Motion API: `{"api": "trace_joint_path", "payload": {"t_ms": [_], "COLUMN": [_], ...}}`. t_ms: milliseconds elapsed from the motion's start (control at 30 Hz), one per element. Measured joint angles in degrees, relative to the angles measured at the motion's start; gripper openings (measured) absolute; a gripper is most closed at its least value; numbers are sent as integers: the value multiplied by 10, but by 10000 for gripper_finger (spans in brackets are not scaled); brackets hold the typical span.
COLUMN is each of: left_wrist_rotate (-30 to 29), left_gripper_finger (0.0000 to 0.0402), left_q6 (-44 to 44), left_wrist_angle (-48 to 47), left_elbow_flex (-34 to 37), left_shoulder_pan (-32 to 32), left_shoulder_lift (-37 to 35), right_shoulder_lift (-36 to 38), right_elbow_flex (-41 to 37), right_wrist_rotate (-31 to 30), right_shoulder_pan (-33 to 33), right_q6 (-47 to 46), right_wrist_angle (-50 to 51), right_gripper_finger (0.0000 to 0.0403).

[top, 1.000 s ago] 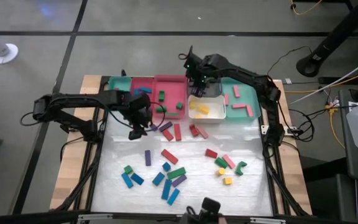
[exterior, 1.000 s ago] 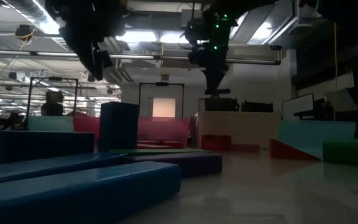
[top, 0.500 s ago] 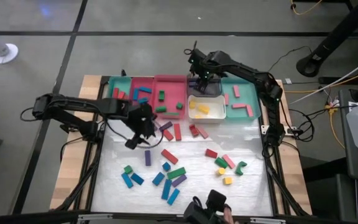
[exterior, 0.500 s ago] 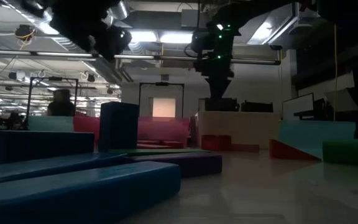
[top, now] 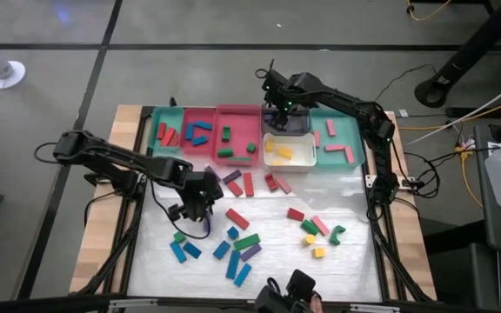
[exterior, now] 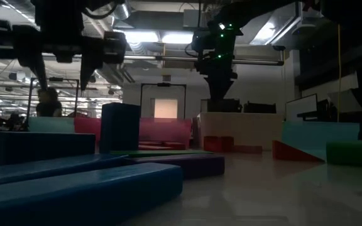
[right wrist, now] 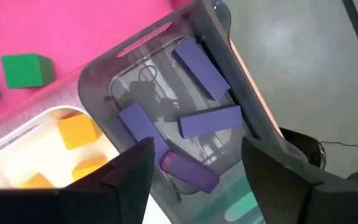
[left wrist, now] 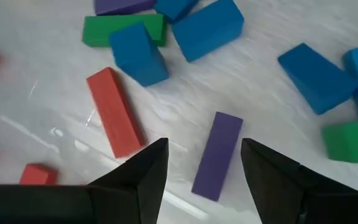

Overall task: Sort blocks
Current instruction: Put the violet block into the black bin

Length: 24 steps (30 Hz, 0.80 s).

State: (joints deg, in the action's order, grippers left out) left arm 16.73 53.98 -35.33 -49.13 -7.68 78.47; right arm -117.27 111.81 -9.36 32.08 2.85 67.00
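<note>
a: what is nearest on the table, and which arm is busy there?

b: toward the near part of the white table (top: 355, 261), loose blocks lie scattered: blue, green, red, purple, yellow. the left gripper (top: 200, 206) hangs over the left side of that scatter. its fingers are apart and hold nothing. in the left wrist view a purple block (left wrist: 217, 155) lies flat on the table just ahead of the gap between the fingers, with a red block (left wrist: 113, 111) beside it and blue and green ones beyond.

a: so what step is that?

b: it looks like the approach to a pick. the purple block seems the target. the next move likely calls for coming straight down so the fingers straddle its narrow sides, without nudging the red block beside it.

a: and farther back?

b: a row of trays runs along the far edge. the right gripper (top: 283, 110) sits over the dark tray (right wrist: 224, 37); its fingers are apart and empty. in the right wrist view four purple blocks (right wrist: 208, 120) lie inside that tray. next to it, a white tray (right wrist: 48, 163) holds yellow blocks, and a pink tray (right wrist: 92, 25) holds green ones.

a: what does that arm need next?

b: it appears to be at the release end of a drop, so it probably needs to lift clear and return to the loose blocks.
</note>
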Motion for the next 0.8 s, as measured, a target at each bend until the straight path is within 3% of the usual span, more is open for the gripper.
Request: {"api": "trace_joint_path", "payload": {"t_ms": [600, 700, 800], "left_wrist_rotate": [-6, -18, -31], "left_gripper_finger": [189, 168, 122], "left_q6": [29, 29, 32], "left_wrist_angle": [23, 22, 22], "left_elbow_flex": [0, -2, -2], "left_shoulder_pan": [-2, -2, -1], "left_shoulder_lift": [171, 181, 179], "right_shoulder_lift": [0, 0, 0], "right_elbow_flex": [0, 0, 0], "right_wrist_rotate": [15, 15, 15], "right_shoulder_pan": [-37, -50, -67], "right_q6": [-4, -14, -16], "right_wrist_angle": [1, 2, 8], "right_gripper_finger": [241, 241, 241]}}
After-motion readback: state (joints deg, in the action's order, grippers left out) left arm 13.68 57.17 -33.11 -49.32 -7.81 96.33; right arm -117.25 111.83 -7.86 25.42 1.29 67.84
